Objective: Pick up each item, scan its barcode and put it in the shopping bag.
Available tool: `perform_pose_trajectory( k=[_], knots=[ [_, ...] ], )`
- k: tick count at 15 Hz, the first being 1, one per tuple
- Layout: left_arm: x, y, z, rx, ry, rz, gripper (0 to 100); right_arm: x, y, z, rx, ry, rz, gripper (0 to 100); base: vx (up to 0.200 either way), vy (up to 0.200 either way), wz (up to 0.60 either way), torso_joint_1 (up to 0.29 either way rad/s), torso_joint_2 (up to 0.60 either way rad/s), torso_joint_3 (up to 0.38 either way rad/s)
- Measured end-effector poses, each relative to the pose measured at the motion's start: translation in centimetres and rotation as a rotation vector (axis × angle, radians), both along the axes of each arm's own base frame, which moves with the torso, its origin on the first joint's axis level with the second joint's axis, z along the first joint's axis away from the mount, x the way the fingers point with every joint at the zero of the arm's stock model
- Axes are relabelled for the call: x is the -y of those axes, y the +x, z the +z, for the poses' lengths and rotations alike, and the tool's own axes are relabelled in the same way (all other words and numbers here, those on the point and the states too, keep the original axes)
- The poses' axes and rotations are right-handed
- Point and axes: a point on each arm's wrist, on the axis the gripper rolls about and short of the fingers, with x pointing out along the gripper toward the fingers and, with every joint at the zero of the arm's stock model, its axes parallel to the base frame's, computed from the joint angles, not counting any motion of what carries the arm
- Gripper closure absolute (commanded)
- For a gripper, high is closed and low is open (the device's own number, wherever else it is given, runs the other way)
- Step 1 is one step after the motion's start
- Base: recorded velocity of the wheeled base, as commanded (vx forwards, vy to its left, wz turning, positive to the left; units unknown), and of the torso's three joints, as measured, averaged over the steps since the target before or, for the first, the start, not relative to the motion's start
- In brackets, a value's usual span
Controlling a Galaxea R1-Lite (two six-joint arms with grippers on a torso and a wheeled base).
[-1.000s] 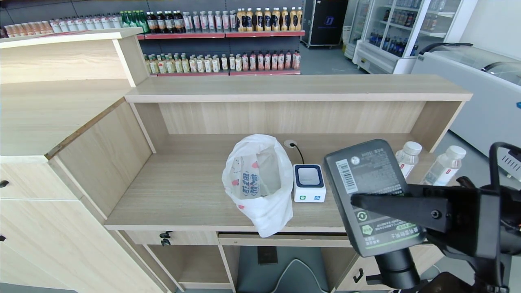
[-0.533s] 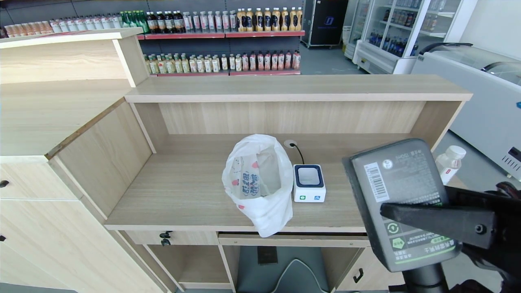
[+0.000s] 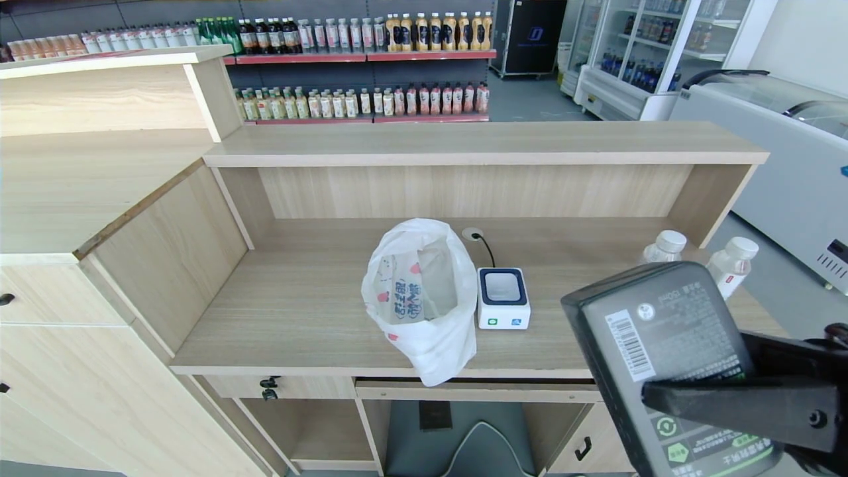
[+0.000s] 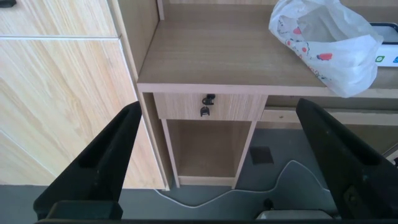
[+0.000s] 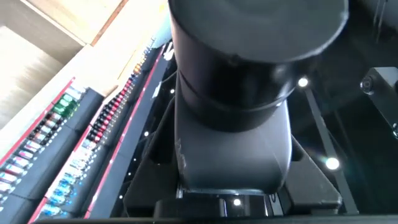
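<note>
Low at the frame's right, the right tool [image 3: 689, 399] grips a dark pack [image 3: 662, 331]; the left tool [image 4: 214, 171] is spread wide.

Matte black, flat, tapering fingers [image 3: 742, 407], with one round screw [image 3: 816, 419] near the base.

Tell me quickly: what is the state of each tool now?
Left tool: open, holding nothing.
Right tool: shut on the dark grey plastic bottle with a barcode label.

Bright even light, soft shadow under the counter [image 3: 298, 311], pinpoint glints in right wrist view
</note>
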Motion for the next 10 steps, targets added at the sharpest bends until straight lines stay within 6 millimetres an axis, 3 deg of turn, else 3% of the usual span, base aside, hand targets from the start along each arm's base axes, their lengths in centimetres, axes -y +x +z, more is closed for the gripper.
perform_pose_trajectory(
  k=[7, 10],
  knots=[
    [0.0, 0.0, 0.0, 0.000, 0.000, 0.000, 0, 0.7, -0.4, 0.6, -0.034, 0.025, -0.014, 100, 0.000, 0.000, 0.00, 0.000, 0.00, 0.000],
    [0.0, 0.0, 0.0, 0.000, 0.000, 0.000, 0, 2.5, 1.5, 0.0, -0.565, 0.173, -0.349, 100, 0.000, 0.000, 0.00, 0.000, 0.00, 0.000]
  ],
)
